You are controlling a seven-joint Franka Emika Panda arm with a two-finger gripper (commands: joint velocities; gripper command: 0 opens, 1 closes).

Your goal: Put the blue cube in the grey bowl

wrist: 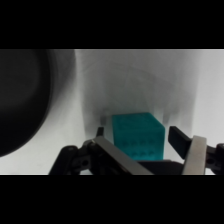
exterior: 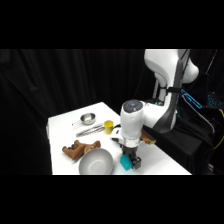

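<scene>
Over the white table (exterior: pixel 65 125) we see the white arm (exterior: pixel 167 85) reaching down from the upper right, its gripper (exterior: pixel 131 161) low at the near edge of the tabletop. On the surface, the largest dish is the grey bowl (exterior: pixel 96 162), wide, shallow and matte, sitting at the near edge just left of the gripper. Beyond it we make out some brown pieces (exterior: pixel 80 149), then metal tongs (exterior: pixel 91 131) lying flat, a small shiny metal bowl (exterior: pixel 88 118) farther back, and a small yellow cup (exterior: pixel 108 126) beside the tongs.

From the wrist camera, a dark round shape fills the left side; it is the grey bowl. The table (wrist: pixel 130 75) shows bare and pale ahead of the gripper (wrist: pixel 135 137).

The blue cube (exterior: pixel 124 162) is the smallest thing we note. It rests on the table just right of the grey bowl's rim, outside the bowl, and right by the gripper's tip. In the wrist view the cube (wrist: pixel 137 136) is a bright cyan-teal block with dotted faces, about as wide as it is tall, so we find no clear long axis. It sits upright, turned so that one vertical edge faces somewhat toward the camera, with two side faces showing.

The fingers stand spread, one on each side of the cube. The right finger (wrist: pixel 182 140) shows a slim gap from the block; we cannot tell whether the left one touches it.
</scene>
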